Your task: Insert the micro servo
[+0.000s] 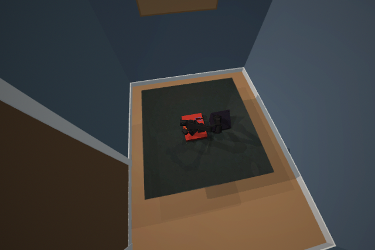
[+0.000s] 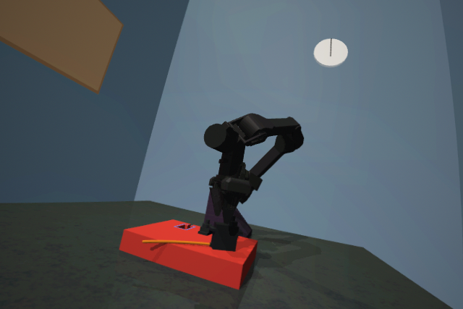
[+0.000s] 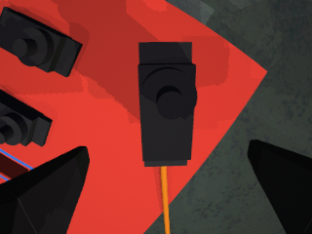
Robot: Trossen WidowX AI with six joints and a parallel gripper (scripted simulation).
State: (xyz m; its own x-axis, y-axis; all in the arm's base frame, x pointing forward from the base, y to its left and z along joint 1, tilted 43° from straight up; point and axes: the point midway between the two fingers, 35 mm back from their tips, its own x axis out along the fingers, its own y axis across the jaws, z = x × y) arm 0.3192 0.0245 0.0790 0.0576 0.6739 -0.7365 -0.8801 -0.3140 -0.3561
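The loose micro servo (image 2: pixel 224 239) (image 3: pixel 166 132) is a black block standing on the red deck (image 1: pixel 197 136) (image 2: pixel 175 257) (image 3: pixel 122 190), near one edge. Its round output shaft faces up toward the wrist camera. Its orange cable (image 2: pixel 175 241) (image 3: pixel 166 202) sticks out from one end, above the deck, and runs past the edge in the wrist view. The empty pocket (image 1: pixel 198 118) (image 2: pixel 184 226) has a blue-violet outline and is partly cut off at the wrist view's left edge. My gripper (image 3: pixel 171 151) is open and empty above the servo, its fingertips on either side of the cable end, not touching.
Two black servos (image 3: pixel 39 45) (image 3: pixel 23 119) sit in the deck left of the loose one in the wrist view, near my left finger. The deck lies on a dark mat (image 1: pixel 169 180) (image 2: pixel 74 271). The arm's purple base plate (image 1: pixel 225 115) is beside the deck.
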